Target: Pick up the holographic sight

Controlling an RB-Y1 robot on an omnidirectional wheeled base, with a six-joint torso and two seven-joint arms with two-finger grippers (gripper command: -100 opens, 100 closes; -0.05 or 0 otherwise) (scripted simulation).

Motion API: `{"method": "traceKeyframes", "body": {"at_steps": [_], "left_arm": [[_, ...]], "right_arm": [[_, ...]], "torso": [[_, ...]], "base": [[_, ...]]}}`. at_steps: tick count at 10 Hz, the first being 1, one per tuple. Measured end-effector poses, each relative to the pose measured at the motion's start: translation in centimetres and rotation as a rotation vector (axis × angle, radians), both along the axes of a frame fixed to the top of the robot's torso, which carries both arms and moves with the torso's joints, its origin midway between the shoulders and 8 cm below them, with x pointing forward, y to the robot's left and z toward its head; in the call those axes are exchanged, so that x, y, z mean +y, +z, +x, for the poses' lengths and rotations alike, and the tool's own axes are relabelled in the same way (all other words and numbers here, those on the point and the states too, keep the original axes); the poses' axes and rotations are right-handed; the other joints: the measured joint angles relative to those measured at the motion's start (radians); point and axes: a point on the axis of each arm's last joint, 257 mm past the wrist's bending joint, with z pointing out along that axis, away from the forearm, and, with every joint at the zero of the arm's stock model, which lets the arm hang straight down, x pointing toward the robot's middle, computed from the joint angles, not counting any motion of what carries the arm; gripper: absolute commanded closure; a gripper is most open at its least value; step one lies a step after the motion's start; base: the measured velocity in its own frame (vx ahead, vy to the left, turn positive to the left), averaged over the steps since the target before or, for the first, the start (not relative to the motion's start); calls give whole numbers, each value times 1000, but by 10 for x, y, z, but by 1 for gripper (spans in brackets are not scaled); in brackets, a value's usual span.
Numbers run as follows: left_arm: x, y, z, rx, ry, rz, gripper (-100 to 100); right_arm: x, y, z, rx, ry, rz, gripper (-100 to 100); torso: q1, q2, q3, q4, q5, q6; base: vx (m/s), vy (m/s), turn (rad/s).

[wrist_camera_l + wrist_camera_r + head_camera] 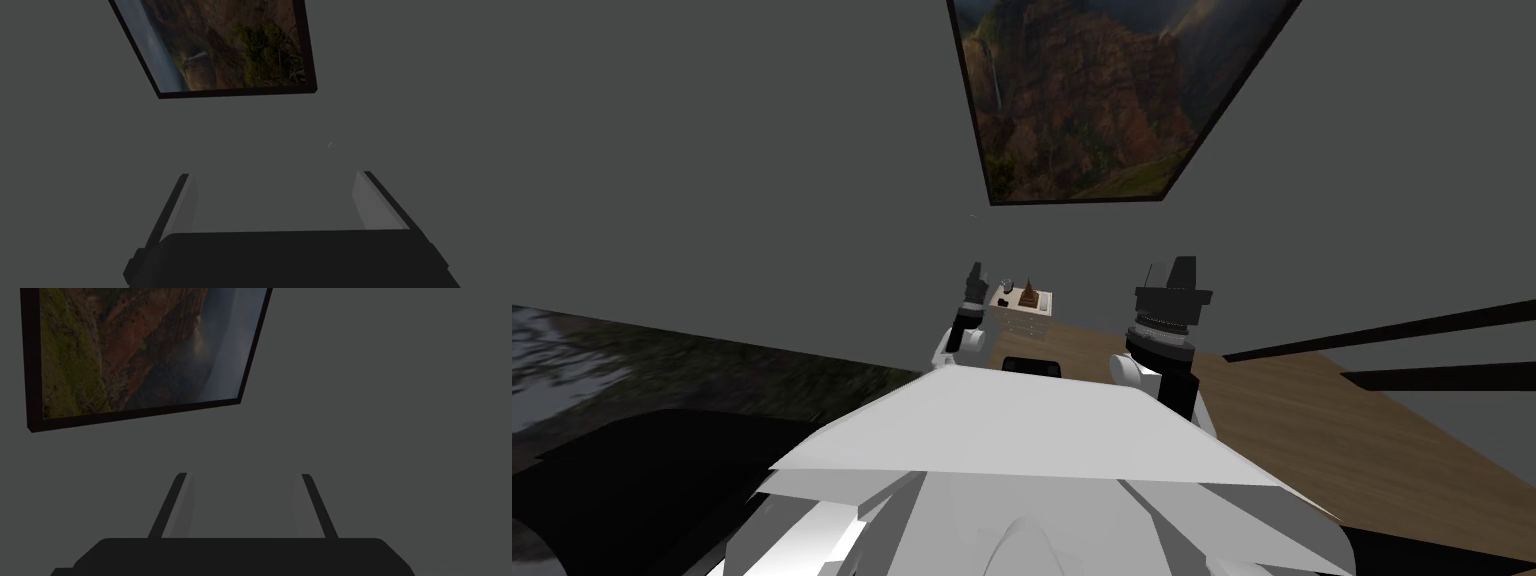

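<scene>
A small white cabinet [1024,318] with drawer fronts was observed against a plain grey wall [762,150], standing on a wood-grained floor [1312,400]. On its top a brown, cone-shaped ornament [1029,293] was noted. Beside it lay the holographic sight [1005,300], seen as a small dark lump with its detail not discernible. A dark-framed landscape painting [1092,90] was hung above. The left gripper [275,175] was raised with its fingers spread wide and empty. The right gripper [245,475] was likewise raised, parted and empty. The sight was found beyond both grippers, nearer the left one.
</scene>
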Motion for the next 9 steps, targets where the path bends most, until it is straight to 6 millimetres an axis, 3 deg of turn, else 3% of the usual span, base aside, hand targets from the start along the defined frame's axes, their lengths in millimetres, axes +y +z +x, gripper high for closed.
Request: {"method": "traceKeyframes", "body": {"at_steps": [9], "left_arm": [[-19, -71, 79, 251, -44, 3, -100]], "right_arm": [[0, 0, 0, 0, 0, 0, 0]], "torso": [[1, 0, 0, 0, 0, 0]], "base": [[-53, 21, -32]]}}
